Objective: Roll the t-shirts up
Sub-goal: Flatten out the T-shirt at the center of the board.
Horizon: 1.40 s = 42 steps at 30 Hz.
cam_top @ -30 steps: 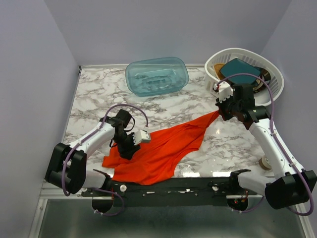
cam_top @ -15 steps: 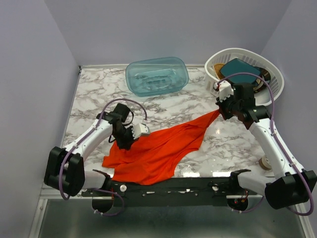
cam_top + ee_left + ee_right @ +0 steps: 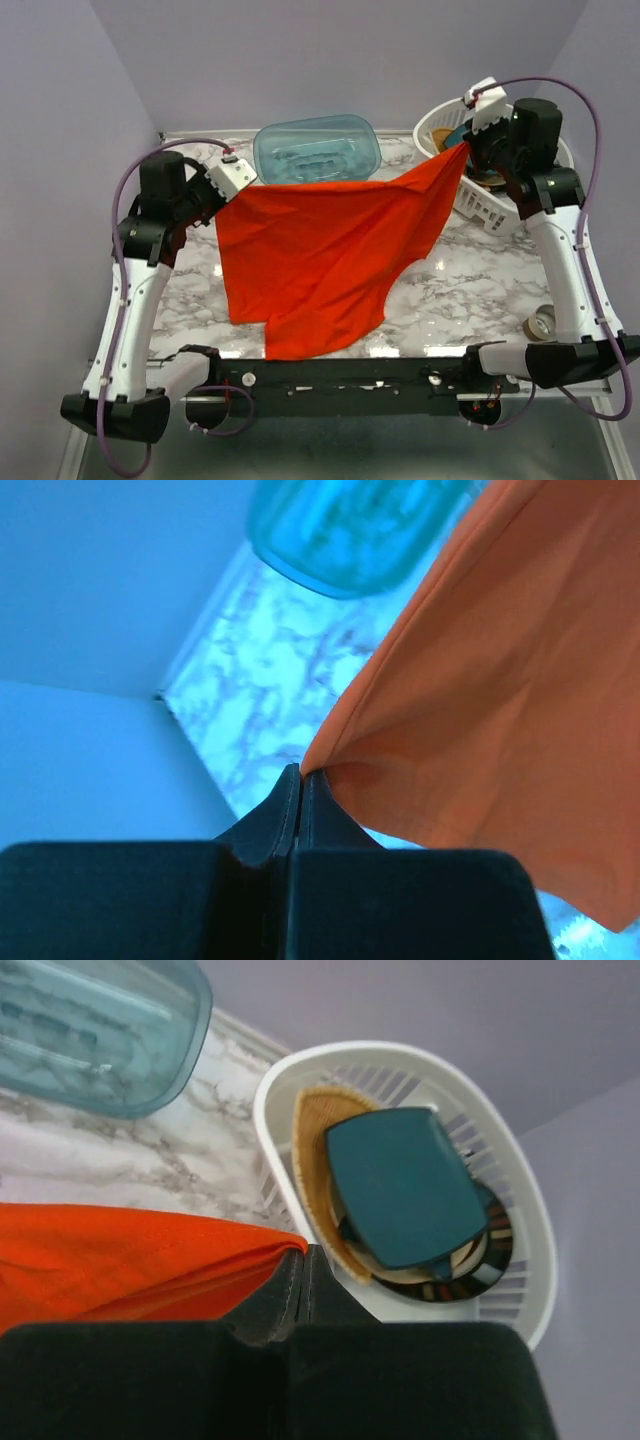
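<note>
over the marble tabletop (image 3: 480, 290) i hold the t-shirt (image 3: 320, 250) hanging mid-frame, its top edge stretched across between left gripper (image 3: 222, 195) and right gripper (image 3: 466, 148), each pinching a corner, hem toward frame bottom.

Translucent teal plastic tub (image 3: 317, 152) sits on the marble-patterned counter (image 3: 470, 285) at twelve o'clock; white slatted plastic basket (image 3: 488, 212) at two o'clock; small tape roll (image 3: 540, 324) at four o'clock; red-orange fabric t-shirt (image 3: 320, 255) hangs spread before the tub, top corners pinched by the left gripper (image 3: 300, 780) at ten o'clock and the right gripper (image 3: 306, 1256) at one o'clock.
</note>
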Tool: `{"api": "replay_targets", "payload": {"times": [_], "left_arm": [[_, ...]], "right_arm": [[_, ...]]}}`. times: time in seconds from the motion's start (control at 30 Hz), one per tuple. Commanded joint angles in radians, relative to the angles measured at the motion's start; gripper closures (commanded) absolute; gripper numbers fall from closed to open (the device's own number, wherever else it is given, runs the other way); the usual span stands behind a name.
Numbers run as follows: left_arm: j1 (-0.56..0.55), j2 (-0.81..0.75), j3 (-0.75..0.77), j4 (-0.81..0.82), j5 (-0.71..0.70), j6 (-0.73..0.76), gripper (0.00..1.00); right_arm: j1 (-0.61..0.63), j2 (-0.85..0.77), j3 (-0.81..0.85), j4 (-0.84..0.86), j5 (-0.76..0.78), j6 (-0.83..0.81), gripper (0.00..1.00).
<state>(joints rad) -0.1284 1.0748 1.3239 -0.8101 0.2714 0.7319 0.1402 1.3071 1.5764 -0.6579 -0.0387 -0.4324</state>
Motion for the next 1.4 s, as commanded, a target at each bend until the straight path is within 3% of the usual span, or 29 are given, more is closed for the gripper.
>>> {"api": "replay_targets", "payload": {"times": [0.0,0.13,0.3,0.73,1.0,1.17,1.3,1.37], "left_arm": [[0.004,-0.142,0.035,0.219,-0.178,-0.120,1.00],[0.004,-0.213,0.093,0.298,-0.256,-0.178,1.00],[0.004,-0.253,0.202,0.253,-0.239,-0.218,1.00],[0.009,-0.372,0.437,0.095,-0.124,-0.216,1.00],[0.064,-0.461,0.549,0.048,-0.023,-0.235,1.00],[0.098,-0.477,0.630,0.158,0.000,-0.242,1.00],[0.115,-0.458,0.640,0.157,0.054,-0.256,1.00],[0.119,-0.464,0.553,0.108,0.115,-0.240,1.00]], "right_arm": [[-0.008,0.004,0.215,-0.020,0.063,-0.042,0.99],[-0.008,-0.006,0.370,-0.101,0.068,-0.061,0.99],[-0.007,-0.040,0.555,-0.175,0.045,-0.086,1.00],[-0.008,-0.371,0.508,-0.209,0.049,-0.226,0.99],[-0.007,-0.496,0.689,-0.194,0.014,-0.265,1.00],[-0.011,-0.509,0.783,-0.118,-0.042,-0.252,1.00],[-0.016,-0.540,0.702,-0.037,-0.093,-0.224,0.99],[-0.016,-0.560,0.560,0.007,-0.108,-0.227,0.99]]}}
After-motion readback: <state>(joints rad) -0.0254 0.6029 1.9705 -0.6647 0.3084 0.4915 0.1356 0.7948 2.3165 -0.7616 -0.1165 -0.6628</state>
